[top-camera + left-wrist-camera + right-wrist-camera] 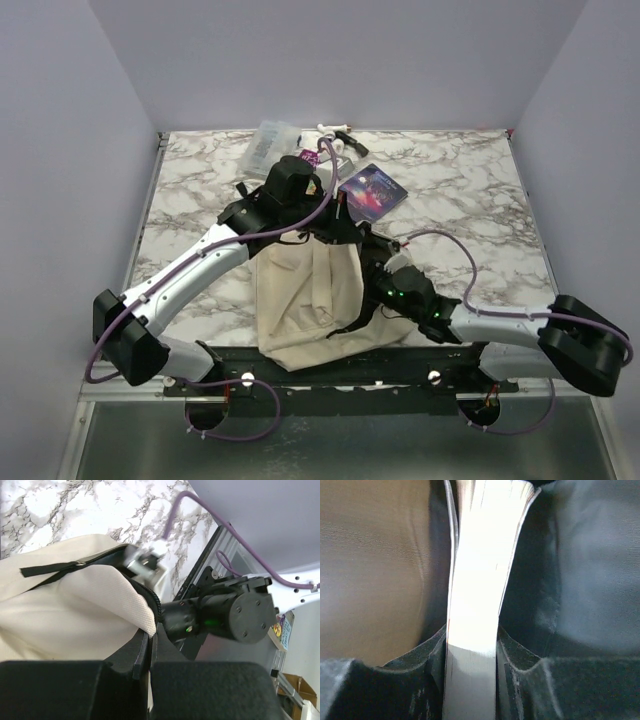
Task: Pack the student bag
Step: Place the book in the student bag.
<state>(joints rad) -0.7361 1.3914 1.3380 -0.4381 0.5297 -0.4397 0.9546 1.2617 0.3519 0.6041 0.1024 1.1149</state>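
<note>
Top view: the large soft beige fabric backpack (305,300) with black straps lies on the marble-patterned worktop (470,190), close to the near edge, between the arm bases, with its mouth facing the far side. The left arm (200,265) reaches over to the mouth. The right arm (480,325) comes in from the right side towards the opening. A glossy purple-covered book (372,192) lies just beyond the mouth, not packed yet.

Left wrist view: my left gripper (149,655) is clenched on the backpack's black zippered rim, I'd say to keep the mouth lifted open for the other arm. The right arm's wrist sits right at the opening.

Right wrist view: my right gripper (470,650) is clamped on a thick white-edged book (480,555), seen edge-on. There is tan fabric on one side and black lining on the other, so the book looks to be inside the backpack. It's held upright, probably to slide in flat against the wall. I judge the step to be mid-insertion. How deep it sits I can't tell.
</note>
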